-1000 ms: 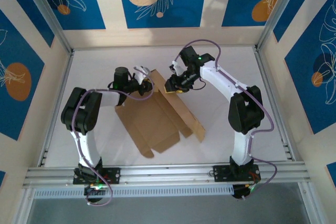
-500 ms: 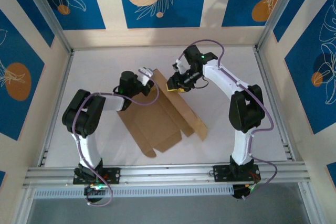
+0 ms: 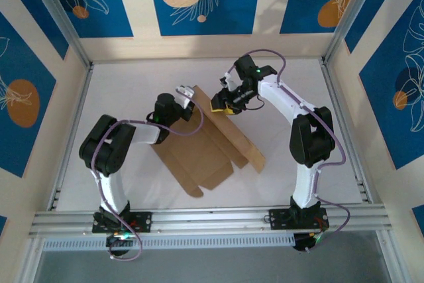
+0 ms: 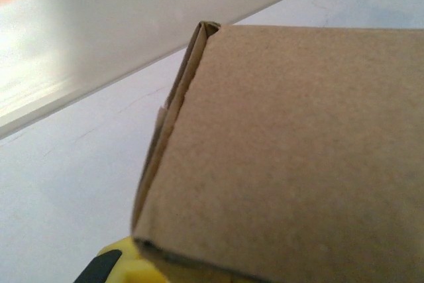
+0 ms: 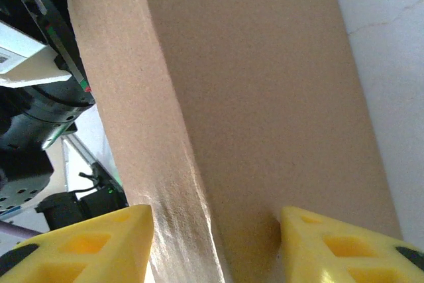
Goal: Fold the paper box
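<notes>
On the white tabletop [image 3: 119, 84], between the 2 arms, the paper box [image 3: 199, 150] lies mostly flat. 1 long side wall is raised along its right edge and a far flap is lifted. The other flaps look unfolded, so most of the folding seems left. The right tool [image 3: 222, 105] is spread, straddling that wall. The left tool [image 3: 180, 94] meets the flap, but I cannot tell its grip.

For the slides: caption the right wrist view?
Yellow fingers of the right gripper straddle the paper box at a fold.
</notes>
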`<state>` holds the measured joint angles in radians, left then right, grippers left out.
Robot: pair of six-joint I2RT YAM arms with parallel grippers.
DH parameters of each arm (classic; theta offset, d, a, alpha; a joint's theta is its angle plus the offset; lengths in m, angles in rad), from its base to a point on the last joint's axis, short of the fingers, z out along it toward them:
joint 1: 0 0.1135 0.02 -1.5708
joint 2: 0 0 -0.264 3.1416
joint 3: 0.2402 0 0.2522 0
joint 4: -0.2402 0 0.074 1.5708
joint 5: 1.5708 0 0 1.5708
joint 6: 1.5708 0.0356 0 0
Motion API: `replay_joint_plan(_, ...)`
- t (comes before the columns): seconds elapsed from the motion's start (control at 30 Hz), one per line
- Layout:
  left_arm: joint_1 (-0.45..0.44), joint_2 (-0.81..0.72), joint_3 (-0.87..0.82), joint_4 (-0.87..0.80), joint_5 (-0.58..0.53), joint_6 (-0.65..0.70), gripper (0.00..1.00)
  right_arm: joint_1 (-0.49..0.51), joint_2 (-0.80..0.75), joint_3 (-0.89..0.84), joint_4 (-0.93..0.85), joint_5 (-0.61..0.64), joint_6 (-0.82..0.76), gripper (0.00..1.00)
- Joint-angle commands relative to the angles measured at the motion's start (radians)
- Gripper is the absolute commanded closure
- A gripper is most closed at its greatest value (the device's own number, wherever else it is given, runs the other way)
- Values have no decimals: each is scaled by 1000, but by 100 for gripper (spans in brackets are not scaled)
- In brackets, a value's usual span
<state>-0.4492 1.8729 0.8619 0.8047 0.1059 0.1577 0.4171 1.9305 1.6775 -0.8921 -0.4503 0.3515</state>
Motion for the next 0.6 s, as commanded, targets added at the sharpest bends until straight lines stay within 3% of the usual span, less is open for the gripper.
replay_joint_plan(0.0,-26,-13,-44,32,69,-8,97,17,-24,-10,56,-213,23,45)
replay_joint_plan(0.2,-23,-27,-126,177,194,-6,100,-29,-58,-62,158,-350,93,31)
replay_joint_plan(0.37,-21,-35,-124,155,266,3,100,-101,-87,-100,281,-413,216,26)
replay_joint_plan(0.47,-21,-35,-108,121,298,4,100,-139,-56,-85,301,-361,276,27)
replay_joint_plan(0.57,-21,-34,-101,107,306,5,100,-165,27,-19,254,-285,317,40)
